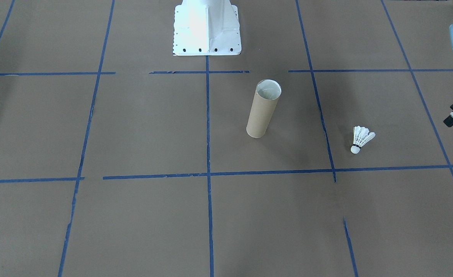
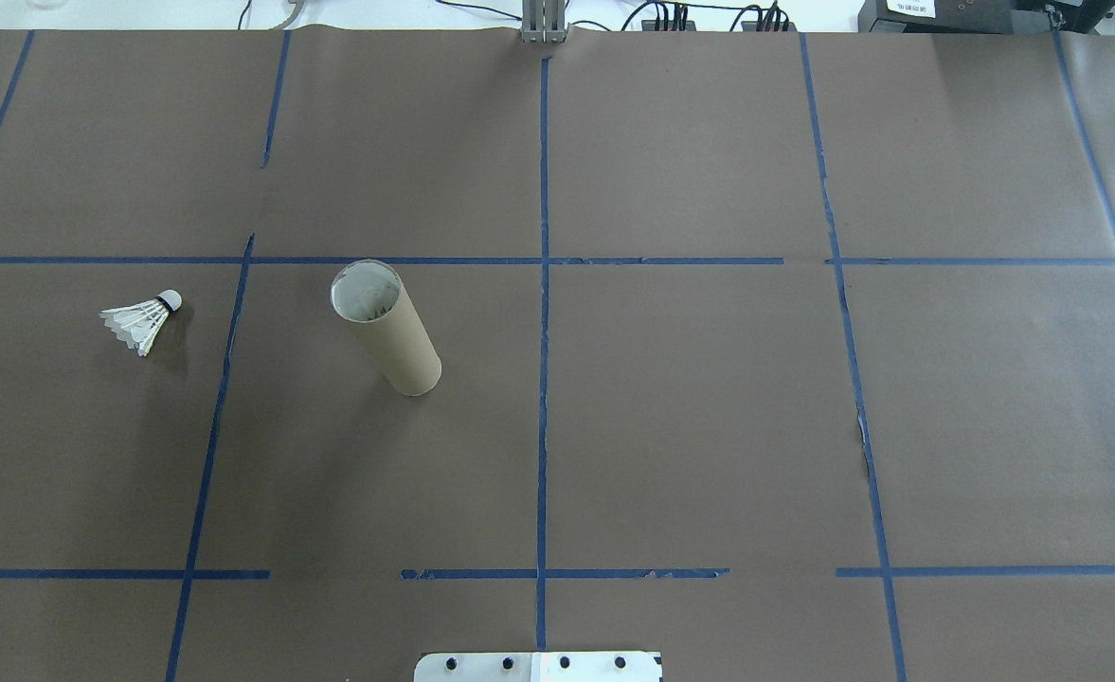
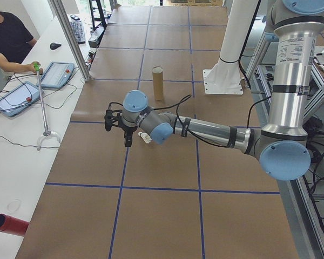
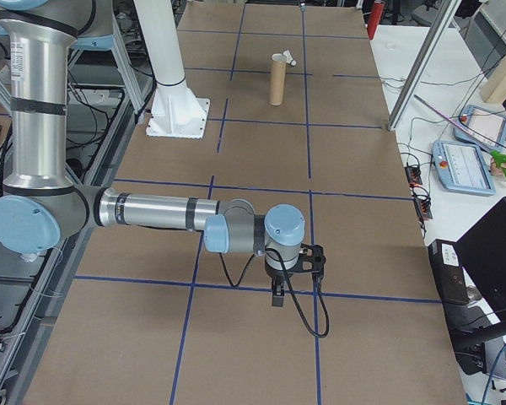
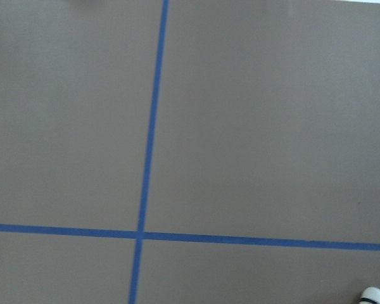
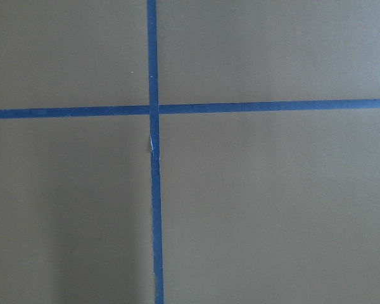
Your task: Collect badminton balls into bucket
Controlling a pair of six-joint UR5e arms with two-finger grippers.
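Your shuttlecock [image 1: 361, 139] lies lower right on the table [image 1: 134, 127], apart from the upright cardboard tube [image 1: 263, 109]. Claw states: cannot tell. A careless reach could topple that tube.

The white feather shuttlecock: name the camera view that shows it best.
The overhead exterior view: the white feather shuttlecock lies unobstructed, with cork tip, dark band and feathers all distinct. The front-facing view is nearly as clear. The exterior left view half hides it behind the arm, the exterior right shows it tiny, and the left wrist view catches only its tip.
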